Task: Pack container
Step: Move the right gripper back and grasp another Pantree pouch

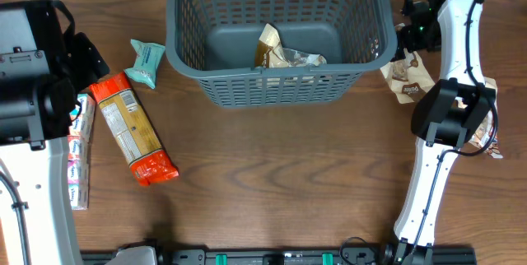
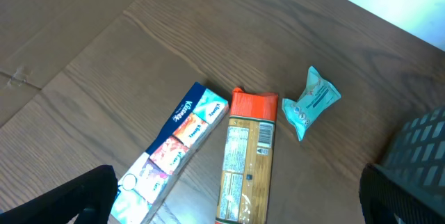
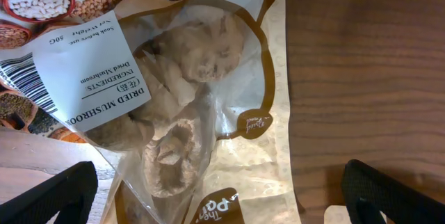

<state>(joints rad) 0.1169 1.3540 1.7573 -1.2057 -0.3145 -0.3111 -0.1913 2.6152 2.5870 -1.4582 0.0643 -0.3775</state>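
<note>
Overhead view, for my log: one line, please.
left gripper open above orange pasta pack | right gripper open above clear dried-mushroom bag | dark grey slotted plastic basket: one brown packet

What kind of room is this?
Probably a robot test bench, not a kitchen: a white robot arm stands at a wood table, with a grey basket and an orange food pack laid out.

The container [image 1: 276,88] was matt grey plastic; the table [image 1: 288,183] was smooth brown wood grain. Between the jaws of the right gripper [image 3: 215,182], the mushroom bag [image 3: 201,99] was glossy, crinkled clear film with a matt white paper label [image 3: 87,71].
</note>
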